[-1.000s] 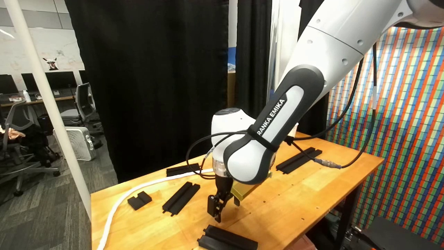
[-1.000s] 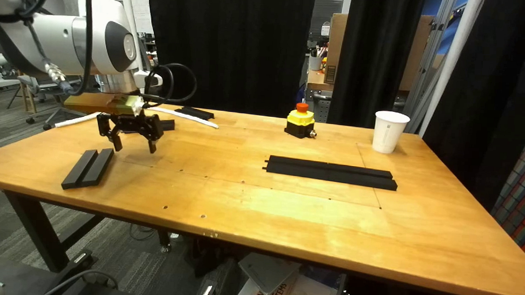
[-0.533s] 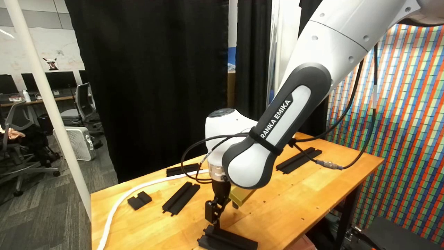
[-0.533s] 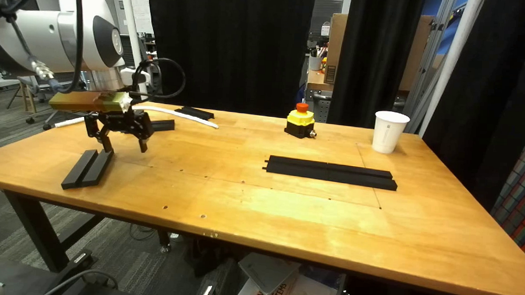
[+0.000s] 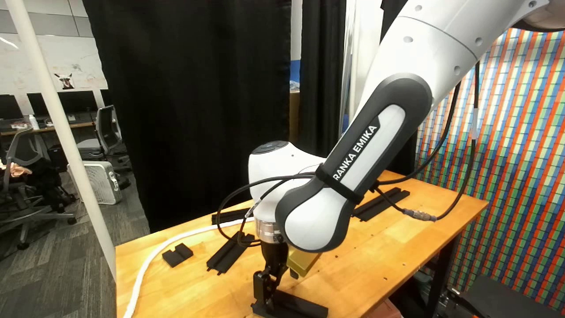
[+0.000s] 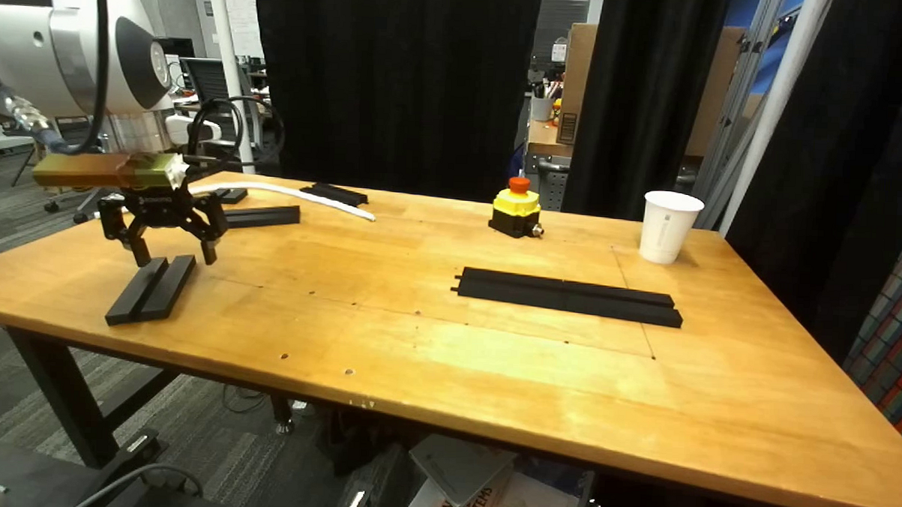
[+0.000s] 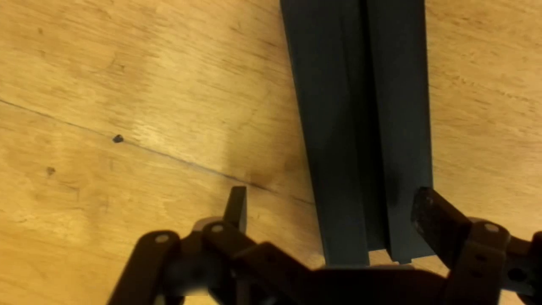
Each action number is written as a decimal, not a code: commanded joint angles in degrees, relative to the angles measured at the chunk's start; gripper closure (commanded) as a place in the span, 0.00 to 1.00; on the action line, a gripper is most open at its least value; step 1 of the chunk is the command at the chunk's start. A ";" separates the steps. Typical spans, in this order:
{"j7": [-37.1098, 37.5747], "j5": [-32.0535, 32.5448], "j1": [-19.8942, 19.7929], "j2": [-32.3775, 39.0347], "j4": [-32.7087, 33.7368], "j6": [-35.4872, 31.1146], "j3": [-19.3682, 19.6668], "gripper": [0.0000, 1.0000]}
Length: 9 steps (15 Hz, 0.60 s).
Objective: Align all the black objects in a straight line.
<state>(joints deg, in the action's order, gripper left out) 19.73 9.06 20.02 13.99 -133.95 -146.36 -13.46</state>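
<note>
Honey-coloured wood bench (image 6: 417,357), pocked with small dark holes (image 7: 117,138); grey carpet (image 5: 66,274) below, heavy black curtain (image 6: 404,94) behind, multicoloured gridded backdrop (image 5: 512,141). Matte grooved black bar (image 6: 152,289), its end off-centre beneath the pincer (image 6: 176,256), whose jaws stand wide apart, holding nothing; touching or not, can't tell. Longer black strip (image 6: 566,296) well apart, near white paper cup (image 6: 669,231). Notched black block (image 5: 177,255), second grooved bar (image 5: 225,258) near curved white tubing (image 5: 137,282); third bar (image 5: 229,216) just beyond it.

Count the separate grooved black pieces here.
5: front bar partly under the gripper, long bar near the cup (perhaps two joined), back bar beyond the white cord, small block and middle bar in front of it.
</note>
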 commanded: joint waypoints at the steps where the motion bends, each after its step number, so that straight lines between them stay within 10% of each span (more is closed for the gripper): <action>1: -2.29 -2.46 0.13 -2.75 -1.19 0.84 -1.36 0.00; 9: -6.79 -6.26 -0.48 -2.51 -1.84 -1.42 -2.38 0.00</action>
<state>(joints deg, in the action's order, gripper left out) 15.17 4.54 20.08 13.19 -134.23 -146.52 -15.32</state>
